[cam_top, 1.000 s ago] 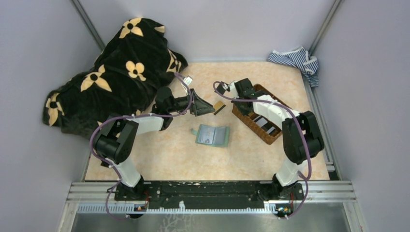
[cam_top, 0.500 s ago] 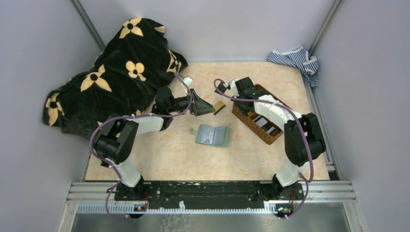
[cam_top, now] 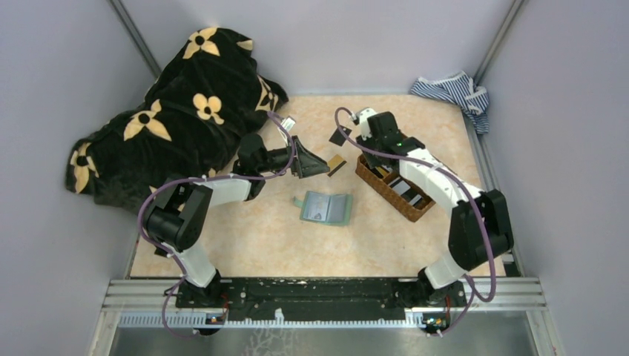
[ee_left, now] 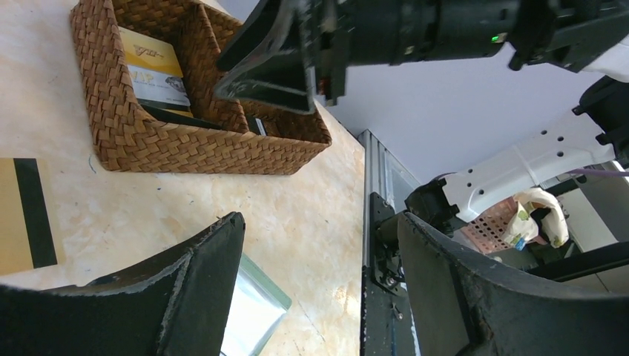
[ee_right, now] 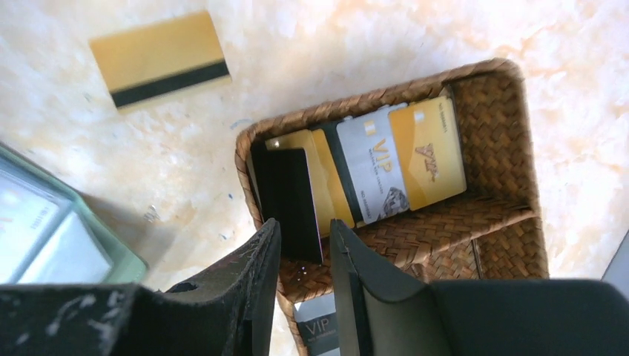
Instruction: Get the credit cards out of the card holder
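Right gripper (ee_right: 300,245) is parted over the basket (ee_right: 530,133); black card (ee_right: 289,193) beyond its tips is judged released. Left gripper (ee_left: 319,245) is held open, empty.

The left end effector (ee_left: 319,230) had its fingers spread wide, nothing between them. On the desk (ee_left: 311,170), a woven basket (ee_left: 185,141) holding a yellow card (ee_left: 152,67) sat at 10 o'clock, a gold striped card (ee_left: 15,222) at 9, the card holder (ee_left: 256,311) at 6.

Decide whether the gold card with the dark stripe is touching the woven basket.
Apart. The right wrist view shows a strip of bare table between the gold card and the near rim of the woven basket.
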### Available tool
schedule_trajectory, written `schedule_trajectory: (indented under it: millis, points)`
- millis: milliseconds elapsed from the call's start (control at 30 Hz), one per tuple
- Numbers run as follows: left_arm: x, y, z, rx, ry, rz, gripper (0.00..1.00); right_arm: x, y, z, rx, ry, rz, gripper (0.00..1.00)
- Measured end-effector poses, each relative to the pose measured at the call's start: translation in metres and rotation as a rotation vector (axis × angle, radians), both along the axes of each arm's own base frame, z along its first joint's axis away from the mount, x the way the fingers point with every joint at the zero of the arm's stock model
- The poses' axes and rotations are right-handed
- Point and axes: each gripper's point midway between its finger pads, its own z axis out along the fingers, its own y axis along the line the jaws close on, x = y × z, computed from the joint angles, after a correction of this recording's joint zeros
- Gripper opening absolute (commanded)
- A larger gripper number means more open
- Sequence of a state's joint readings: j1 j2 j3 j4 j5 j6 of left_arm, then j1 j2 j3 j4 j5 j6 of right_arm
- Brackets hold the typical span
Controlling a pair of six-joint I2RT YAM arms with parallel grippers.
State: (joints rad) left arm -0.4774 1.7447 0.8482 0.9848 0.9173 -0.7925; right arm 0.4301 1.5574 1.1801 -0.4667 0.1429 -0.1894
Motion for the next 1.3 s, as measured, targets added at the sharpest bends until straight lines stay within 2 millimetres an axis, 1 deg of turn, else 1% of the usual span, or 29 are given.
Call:
schedule_trajectory:
  millis: [33, 133, 167, 267, 300, 333, 367, 400, 433, 467, 500, 567, 633, 700, 733, 833, 867, 900, 933, 967, 1033, 1067, 1100, 1133, 1167, 1200, 1233, 1300]
  points:
    - [0.0, 0.0, 0.0, 0.0, 0.0, 0.002, 0.82, 0.001, 0.002, 0.006, 0.017, -0.02, -0.003, 0.31]
    - [0.005, 0.0, -0.004, 0.014, 0.001, 0.027, 0.82, 0.003, 0.01, 0.037, 0.104, -0.132, 0.004, 0.31]
    - [0.007, 0.001, -0.007, 0.025, 0.007, 0.039, 0.82, 0.001, 0.015, 0.051, 0.145, -0.191, 0.015, 0.31]
    - [0.015, 0.004, -0.015, 0.079, 0.014, 0.108, 0.82, -0.019, 0.036, 0.093, 0.281, -0.337, 0.071, 0.35]
    - [0.018, 0.006, -0.015, 0.097, 0.009, 0.136, 0.82, -0.024, 0.044, 0.106, 0.333, -0.368, 0.091, 0.27]
    - [0.02, 0.008, -0.015, 0.117, -0.001, 0.167, 0.82, -0.029, 0.056, 0.119, 0.396, -0.391, 0.122, 0.16]
    - [0.022, 0.009, -0.013, 0.135, -0.015, 0.197, 0.82, -0.031, 0.066, 0.129, 0.448, -0.404, 0.148, 0.09]
    - [0.023, 0.01, -0.012, 0.149, -0.027, 0.217, 0.82, -0.033, 0.074, 0.132, 0.485, -0.403, 0.171, 0.03]
    - [0.024, 0.011, -0.01, 0.167, -0.04, 0.245, 0.82, -0.035, 0.084, 0.131, 0.508, -0.394, 0.188, 0.0]
    - [0.024, 0.012, -0.009, 0.185, -0.052, 0.268, 0.82, -0.037, 0.092, 0.127, 0.519, -0.382, 0.201, 0.0]
    - [0.024, 0.013, -0.008, 0.204, -0.062, 0.29, 0.82, -0.044, 0.104, 0.117, 0.524, -0.356, 0.222, 0.0]
    - [0.023, 0.017, -0.011, 0.242, -0.071, 0.329, 0.82, -0.065, 0.129, 0.091, 0.518, -0.285, 0.276, 0.0]
    - [0.014, 0.025, -0.025, 0.299, -0.058, 0.346, 0.81, -0.082, 0.139, 0.063, 0.494, -0.23, 0.283, 0.0]
    - [0.006, 0.037, -0.046, 0.367, -0.023, 0.386, 0.81, -0.097, 0.14, 0.034, 0.512, -0.161, 0.267, 0.0]
    - [0.003, 0.042, -0.054, 0.392, -0.006, 0.399, 0.81, -0.102, 0.139, 0.023, 0.516, -0.135, 0.257, 0.0]
    - [-0.014, 0.062, -0.081, 0.47, 0.051, 0.444, 0.81, -0.12, 0.128, -0.02, 0.51, -0.053, 0.193, 0.0]
    - [-0.019, 0.067, -0.087, 0.486, 0.067, 0.453, 0.81, -0.123, 0.122, -0.03, 0.499, -0.04, 0.166, 0.0]
    - [-0.025, 0.073, -0.094, 0.502, 0.084, 0.468, 0.81, -0.125, 0.117, -0.039, 0.486, -0.031, 0.142, 0.03]
    - [-0.03, 0.08, -0.101, 0.516, 0.102, 0.482, 0.81, -0.126, 0.111, -0.046, 0.469, -0.03, 0.112, 0.1]
    - [-0.035, 0.085, -0.107, 0.527, 0.119, 0.494, 0.82, -0.126, 0.106, -0.051, 0.451, -0.038, 0.083, 0.2]
    - [-0.044, 0.092, -0.117, 0.551, 0.147, 0.51, 0.87, -0.122, 0.102, -0.051, 0.434, -0.065, 0.045, 0.4]
    - [-0.047, 0.094, -0.12, 0.558, 0.155, 0.513, 0.89, -0.12, 0.1, -0.049, 0.419, -0.089, 0.029, 0.44]
    - [-0.05, 0.094, -0.122, 0.561, 0.163, 0.513, 0.92, -0.118, 0.098, -0.047, 0.408, -0.109, 0.016, 0.46]
    - [-0.052, 0.093, -0.123, 0.561, 0.167, 0.511, 0.92, -0.115, 0.096, -0.046, 0.395, -0.129, 0.003, 0.36]
    - [-0.054, 0.091, -0.123, 0.558, 0.169, 0.505, 0.93, -0.114, 0.095, -0.045, 0.387, -0.14, -0.007, 0.17]
    - [-0.055, 0.089, -0.122, 0.554, 0.167, 0.496, 0.92, -0.112, 0.094, -0.044, 0.376, -0.149, -0.015, 0.02]
    - [-0.057, 0.085, -0.122, 0.55, 0.167, 0.484, 0.91, -0.109, 0.093, -0.043, 0.371, -0.156, -0.026, 0.0]
    - [-0.062, 0.075, -0.121, 0.545, 0.167, 0.447, 0.89, -0.105, 0.098, -0.045, 0.381, -0.152, -0.046, 0.0]
